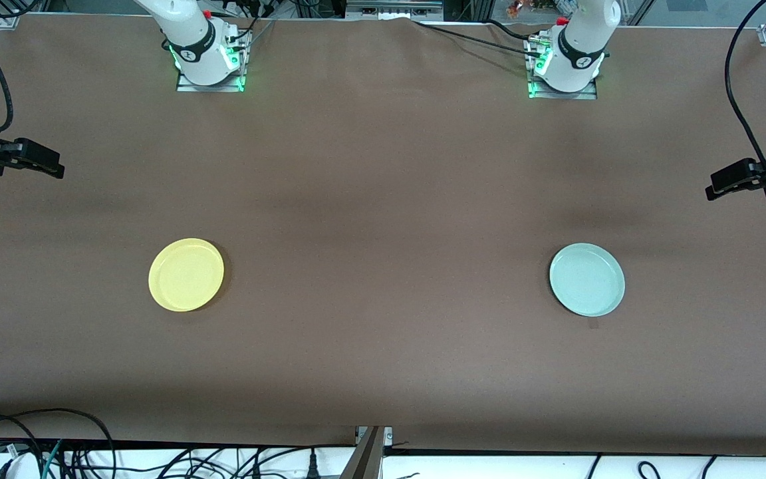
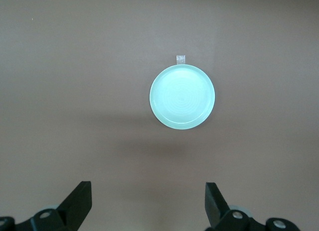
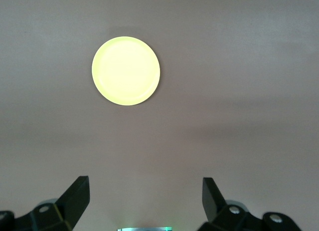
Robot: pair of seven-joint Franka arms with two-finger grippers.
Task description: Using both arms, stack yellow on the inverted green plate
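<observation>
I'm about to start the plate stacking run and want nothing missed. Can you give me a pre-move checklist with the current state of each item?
1. Left gripper open and empty, up over the left arm's end of the table: ok.
2. Right gripper open and empty, up over the right arm's end: ok.
3. Green plate free of anything on it or touching it: ok.
4. Green plate inverted: not ok, it lies rim up.
5. Yellow plate lying alone toward the right arm's end, far apart from the green one: ok.
6. Brown table cover flat between the plates: ok.
</observation>
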